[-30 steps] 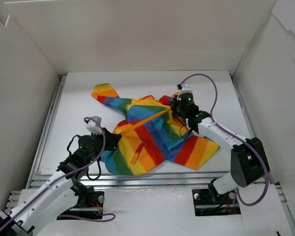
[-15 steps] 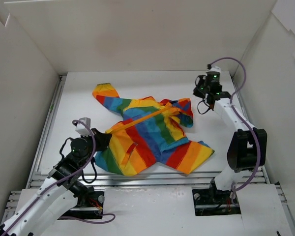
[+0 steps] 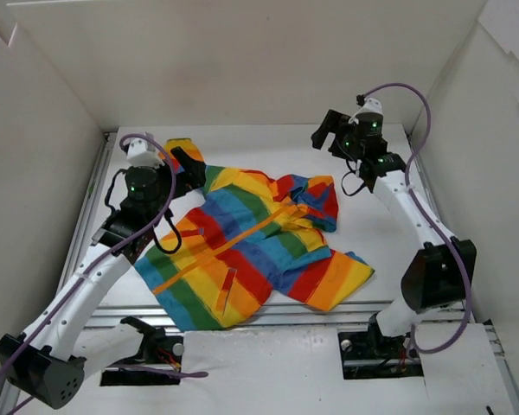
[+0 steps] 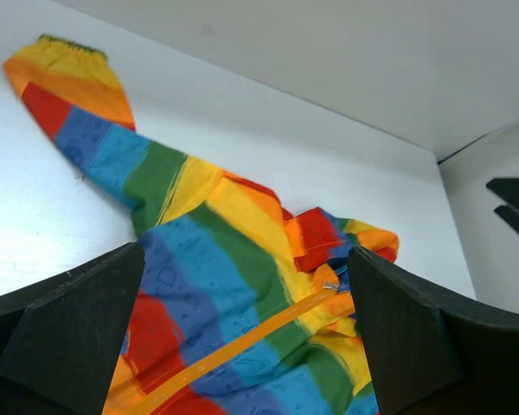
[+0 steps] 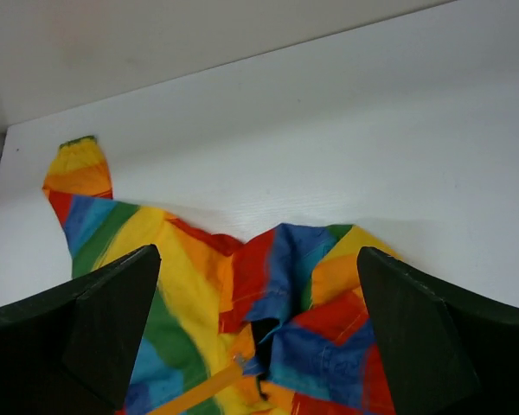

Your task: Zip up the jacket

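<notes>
The rainbow-striped jacket (image 3: 259,259) lies spread on the white table, its orange zipper band (image 3: 242,235) running diagonally and closed up to the collar. The metal zipper pull (image 4: 330,285) sits near the bunched hood (image 5: 316,298). My left gripper (image 3: 189,164) hovers open over the back-left sleeve (image 4: 78,95), with nothing between its fingers (image 4: 65,337). Raised at the back right, my right gripper (image 3: 327,137) is open and empty above bare table beyond the hood. Both wrist views look down on the jacket from above it.
White walls (image 3: 242,60) box in the table on three sides. A metal rail (image 3: 329,313) runs along the front edge. Purple cables (image 3: 406,95) loop off both arms. The jacket's other sleeve (image 3: 337,278) reaches toward the front right.
Both grippers have opened and let go of the jacket. The left arm swung from the front hem up to the back left. The right arm rose clearly. The jacket now lies flatter.
</notes>
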Motion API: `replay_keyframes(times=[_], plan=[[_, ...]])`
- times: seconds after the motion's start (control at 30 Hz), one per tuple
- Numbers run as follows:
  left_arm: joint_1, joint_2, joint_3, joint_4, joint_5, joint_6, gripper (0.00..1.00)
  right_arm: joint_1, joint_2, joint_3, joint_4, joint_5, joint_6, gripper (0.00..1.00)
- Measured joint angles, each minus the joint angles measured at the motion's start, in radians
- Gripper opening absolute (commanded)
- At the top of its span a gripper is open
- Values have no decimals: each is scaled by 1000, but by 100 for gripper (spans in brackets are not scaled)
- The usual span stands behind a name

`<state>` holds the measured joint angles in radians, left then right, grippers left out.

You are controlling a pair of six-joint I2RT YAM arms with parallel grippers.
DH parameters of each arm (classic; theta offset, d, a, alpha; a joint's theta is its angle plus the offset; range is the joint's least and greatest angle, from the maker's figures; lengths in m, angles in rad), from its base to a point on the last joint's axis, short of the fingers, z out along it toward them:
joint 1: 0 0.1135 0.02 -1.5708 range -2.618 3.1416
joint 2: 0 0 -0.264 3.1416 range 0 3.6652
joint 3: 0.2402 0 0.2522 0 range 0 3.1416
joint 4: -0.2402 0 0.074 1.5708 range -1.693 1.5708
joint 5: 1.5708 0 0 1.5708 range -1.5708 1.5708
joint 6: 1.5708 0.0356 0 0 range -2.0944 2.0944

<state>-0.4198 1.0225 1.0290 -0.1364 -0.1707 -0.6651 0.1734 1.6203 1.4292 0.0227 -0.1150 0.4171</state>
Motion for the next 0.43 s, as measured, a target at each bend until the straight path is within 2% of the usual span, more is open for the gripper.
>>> replay_keyframes(times=[0.1,0.3,0.43], plan=[[0,0,26,30,24,11,100,41,-168,-108,-14,18,5,98],[-1,-170,-97,74,67,11,100,60,-622,-383,4,63,32,98],[-1,-271,-174,76,70,7,100,63,-778,-477,-9,76,43,98]])
